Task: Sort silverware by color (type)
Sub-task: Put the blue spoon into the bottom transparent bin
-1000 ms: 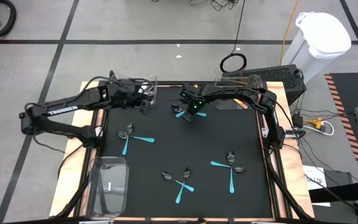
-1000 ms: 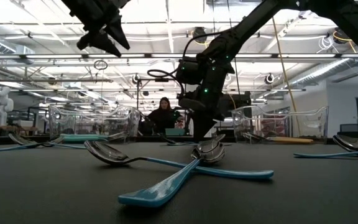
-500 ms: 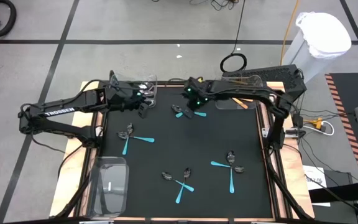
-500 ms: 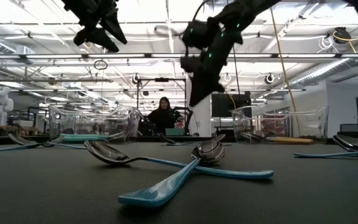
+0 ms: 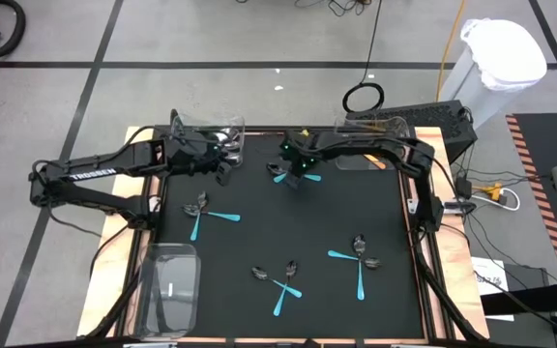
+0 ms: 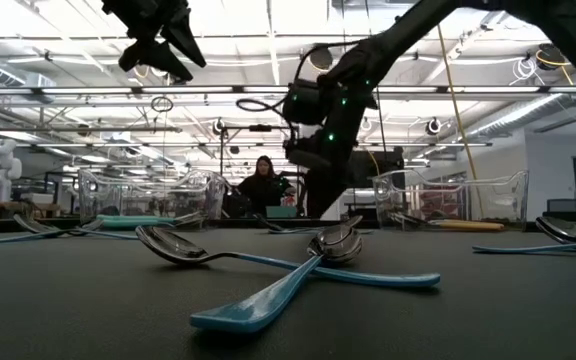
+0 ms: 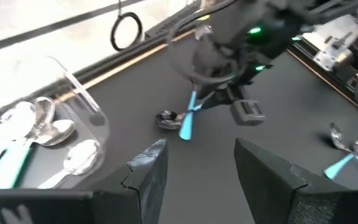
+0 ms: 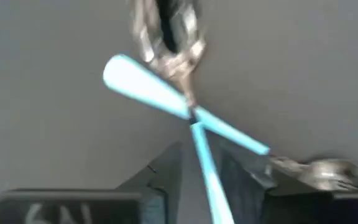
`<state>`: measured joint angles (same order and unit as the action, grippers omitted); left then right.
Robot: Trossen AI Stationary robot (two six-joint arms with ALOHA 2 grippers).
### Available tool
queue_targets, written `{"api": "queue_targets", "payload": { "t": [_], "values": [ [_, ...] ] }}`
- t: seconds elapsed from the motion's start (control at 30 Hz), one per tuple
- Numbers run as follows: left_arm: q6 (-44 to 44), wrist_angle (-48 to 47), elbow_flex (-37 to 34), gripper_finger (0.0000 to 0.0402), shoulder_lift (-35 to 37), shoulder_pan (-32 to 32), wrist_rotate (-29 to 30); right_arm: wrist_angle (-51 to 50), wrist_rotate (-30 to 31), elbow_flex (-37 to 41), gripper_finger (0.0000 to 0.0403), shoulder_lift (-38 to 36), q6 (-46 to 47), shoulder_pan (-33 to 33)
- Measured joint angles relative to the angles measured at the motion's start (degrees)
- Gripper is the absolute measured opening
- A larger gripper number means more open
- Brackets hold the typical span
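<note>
Left gripper (image 5: 222, 166) hovers at eleven o'clock, fingers (image 7: 148, 171) spread apart. Right gripper (image 5: 298, 175) reaches low toward twelve, fingers (image 8: 166, 165) apart.

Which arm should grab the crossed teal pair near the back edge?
Right. Its end effector hangs directly over that crossed teal pair, fingers straddling a handle. The left end effector sits open off to the side, near the back-left bin.

White "TROSSEN" lettering runs along the left arm (image 5: 90, 174).
</note>
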<state>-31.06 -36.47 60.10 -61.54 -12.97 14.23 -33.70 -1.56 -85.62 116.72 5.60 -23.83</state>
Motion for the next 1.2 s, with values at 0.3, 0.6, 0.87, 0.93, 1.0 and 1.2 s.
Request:
{"api": "queue_targets", "payload": {
  "t": [0.3,0.6,0.87,0.93,1.0,1.2],
  "values": [
    [-1.64,-0.29,0.00,0.0187,0.00,5.00,2.49,-0.84,-0.02,-0.26,0.0125,3.33,-1.81,-0.49],
    [-1.81,-0.28,0.00,0.0187,0.00,6.55,3.95,-1.83,-2.40,-0.32,0.0015,4.52,-1.11,-0.59],
    [-6.02,1.93,0.01,0.0187,-0.02,8.06,7.39,5.01,-10.05,0.35,0.0007,-1.60,14.58,-0.15],
    [-6.03,3.09,0.01,0.0187,-0.02,8.80,9.32,9.44,-10.60,0.00,0.0006,-5.10,18.47,-0.11],
    [-6.02,3.60,0.01,0.0187,-0.02,9.12,11.30,12.92,-10.47,-0.09,0.0006,-8.23,20.78,-0.26],
    [-1.43,4.13,0.02,0.0187,0.07,8.24,9.15,20.85,-8.97,-0.08,0.0006,-15.95,18.33,0.00]
  ]
}}
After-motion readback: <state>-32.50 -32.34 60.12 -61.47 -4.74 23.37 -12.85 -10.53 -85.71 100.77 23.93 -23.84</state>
